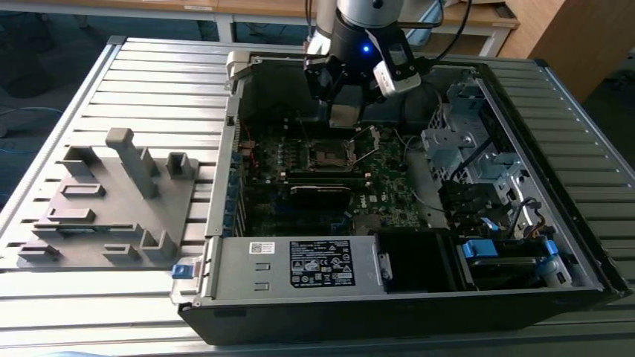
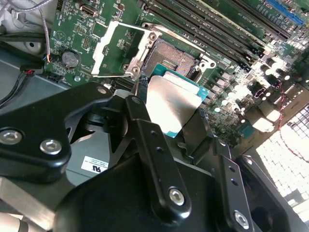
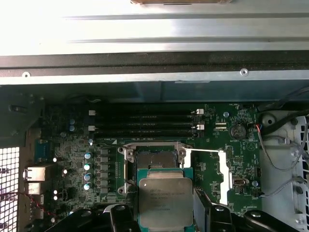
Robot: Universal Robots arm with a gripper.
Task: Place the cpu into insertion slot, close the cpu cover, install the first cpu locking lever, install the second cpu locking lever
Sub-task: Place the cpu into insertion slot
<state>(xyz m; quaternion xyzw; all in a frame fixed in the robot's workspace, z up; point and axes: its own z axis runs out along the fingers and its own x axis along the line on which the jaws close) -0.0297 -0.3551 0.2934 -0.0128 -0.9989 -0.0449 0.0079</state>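
My gripper (image 3: 166,215) is clamped on the cpu (image 3: 165,195), holding it flat above the motherboard (image 3: 212,128), just short of the insertion slot (image 3: 152,162). The cpu cover (image 3: 223,176) lies open. I judge this the placing step, and it calls for squaring the chip to the recess.

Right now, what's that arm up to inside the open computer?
The arm's gripper is clamped on the cpu, holding it close over the insertion slot on the motherboard. The slot looks empty, and the cpu cover is swung open to one side. The chip is not yet seated and nothing has been closed.
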